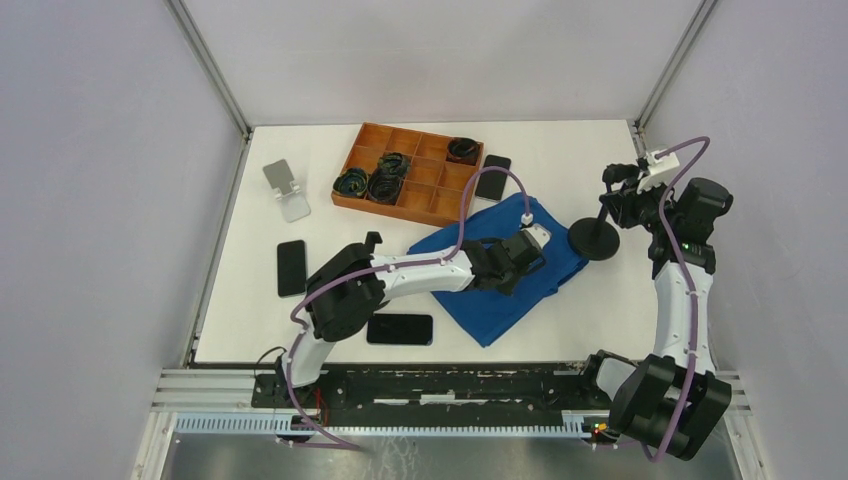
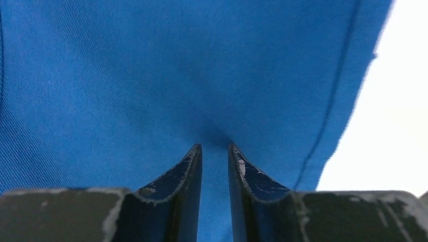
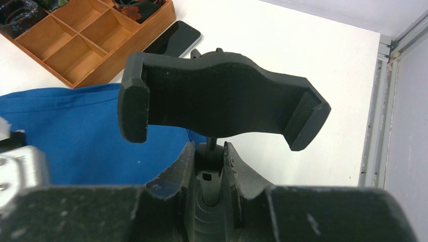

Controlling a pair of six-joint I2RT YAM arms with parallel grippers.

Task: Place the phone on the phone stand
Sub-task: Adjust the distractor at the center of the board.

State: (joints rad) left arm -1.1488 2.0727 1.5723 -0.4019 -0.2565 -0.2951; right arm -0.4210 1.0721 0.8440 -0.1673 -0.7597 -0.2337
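My right gripper is shut on the thin post of a black phone stand, just under its wide cradle. The stand's round base rests on the table beside a blue cloth. My left gripper presses down into this cloth, its jaws drawn close with a pucker of fabric pinched at the tips. Three black phones lie flat: one at the left, one near the front edge, and one beside the wooden tray, also seen as the phone in the right wrist view.
A wooden compartment tray holding dark coiled items sits at the back. A silver folding stand is at the back left. A metal frame rail borders the table on the right.
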